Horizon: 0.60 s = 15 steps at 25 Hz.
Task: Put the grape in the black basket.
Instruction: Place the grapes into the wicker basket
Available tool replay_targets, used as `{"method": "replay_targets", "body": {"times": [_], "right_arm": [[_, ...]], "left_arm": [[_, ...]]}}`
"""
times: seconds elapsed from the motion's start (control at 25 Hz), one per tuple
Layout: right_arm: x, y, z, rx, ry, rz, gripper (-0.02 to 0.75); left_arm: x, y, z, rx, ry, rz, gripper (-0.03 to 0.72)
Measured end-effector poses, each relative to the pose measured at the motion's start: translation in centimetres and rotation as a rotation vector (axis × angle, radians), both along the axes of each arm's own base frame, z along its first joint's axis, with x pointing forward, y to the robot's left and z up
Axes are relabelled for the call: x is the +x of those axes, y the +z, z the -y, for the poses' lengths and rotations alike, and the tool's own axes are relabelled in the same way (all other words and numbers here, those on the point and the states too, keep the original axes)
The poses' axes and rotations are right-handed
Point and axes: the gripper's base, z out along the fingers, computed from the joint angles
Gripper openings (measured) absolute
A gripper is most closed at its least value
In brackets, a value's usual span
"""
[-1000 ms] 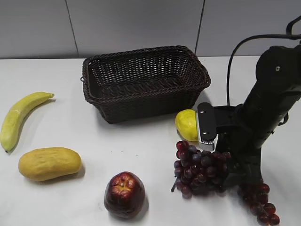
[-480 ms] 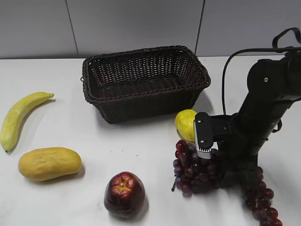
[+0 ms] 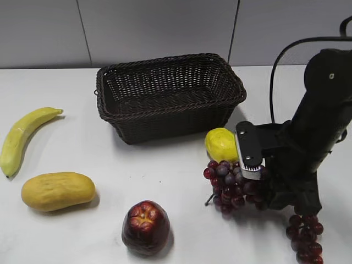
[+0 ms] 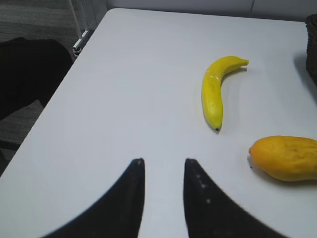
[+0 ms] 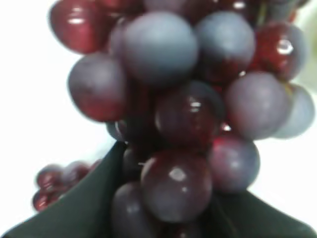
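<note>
The grape (image 3: 234,184) is a long bunch of dark red-purple berries, and the right gripper (image 3: 263,184) is pinching it at its middle. In the exterior view the bunch spreads to either side of that gripper: a thick cluster is on the side toward the apple, and a thinner tail (image 3: 306,239) trails down on the other side toward the near edge of the bench (image 3: 110,159). Whether the cluster is touching the bench cannot be told. In the right wrist view the berries (image 5: 183,114) fill nearly the whole picture, with the dark fingers (image 5: 84,203) pressed against them from both sides at the bottom.

The black basket (image 3: 170,96) sits beyond the right gripper and off toward the middle of the bench, apart from it. A small yellow fruit (image 3: 220,144) lies just beside the gripper, between it and the basket, touching or nearly touching the top of the bunch. A dark red apple (image 3: 145,227) sits well off to the side of the cluster.

The left gripper (image 4: 162,171) hovers over bare bench with its two dark fingers spread and nothing between them. Ahead of it lie a banana (image 4: 216,89) and an orange-yellow mango (image 4: 286,157), both well apart from it.
</note>
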Motion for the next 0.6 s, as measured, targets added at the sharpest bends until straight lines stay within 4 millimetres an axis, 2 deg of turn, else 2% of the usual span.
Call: {"method": "replay_targets", "body": {"times": [0.4,0.6], "right_arm": [[-2.2,8.1,1.4,0.024,0.07,0.153,0.26],[-1.5,12.7,1.4,0.032,0.098,0.281,0.26]], "left_arm": [[0.0,0.0,0.0,0.0,0.0,0.0,0.217],[0.0,0.0,0.0,0.0,0.0,0.0,0.217]]}}
